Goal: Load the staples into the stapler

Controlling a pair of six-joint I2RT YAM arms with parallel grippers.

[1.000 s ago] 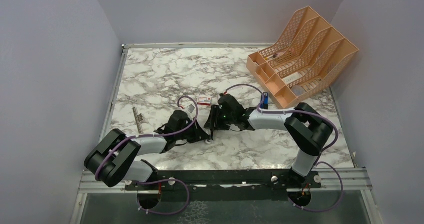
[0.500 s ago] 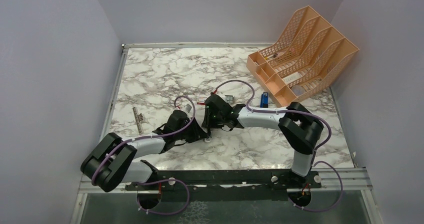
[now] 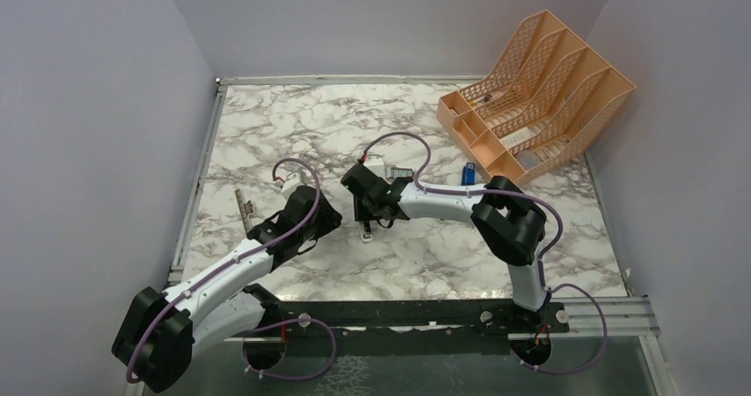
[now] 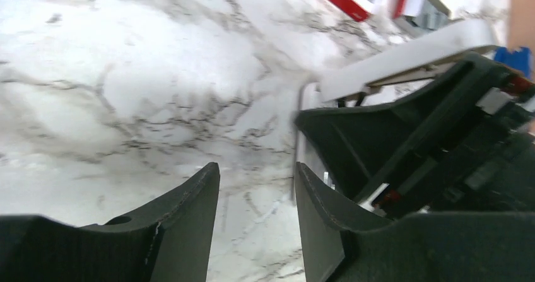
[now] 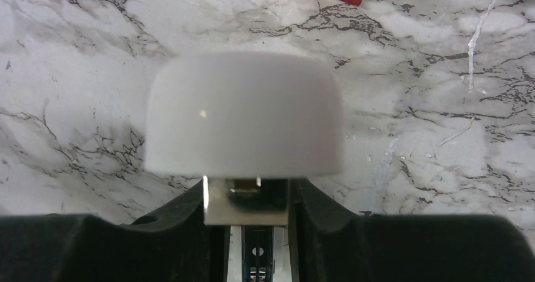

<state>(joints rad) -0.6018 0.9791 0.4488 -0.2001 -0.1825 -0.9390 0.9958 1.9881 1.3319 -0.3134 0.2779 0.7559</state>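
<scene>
Two things have changed in the last second. My right gripper (image 5: 247, 190) has closed in on the stapler (image 5: 245, 115), and my left gripper (image 4: 255, 168) has let go of it and drawn back toward my left side.

The stapler now hangs in my right fingers alone. They pinch its silver inner channel, with the rounded white end filling the right wrist view, a little above the marble near the middle of the table (image 3: 443, 254). My left jaws stand about halfway apart with only bare marble between them. From that wrist I see one long white half of the stapler reaching out above the right fingers, but I cannot tell how far the hinge is open.

I judge the handover done and the loading not begun. What I take for the staples (image 3: 401, 174), a small grey block, lies on the table just beyond my right gripper, beside the red-and-white box (image 3: 375, 161). My left gripper is free to fetch them.

Open marble lies between my two grippers and toward the near edge. The box and staples crowd the far side of my right wrist, with a blue object (image 3: 469, 174) further right. The orange file rack (image 3: 531, 95) fills the far right corner. A thin metal strip (image 3: 243, 205) lies near the table's left edge, beside my left arm.
</scene>
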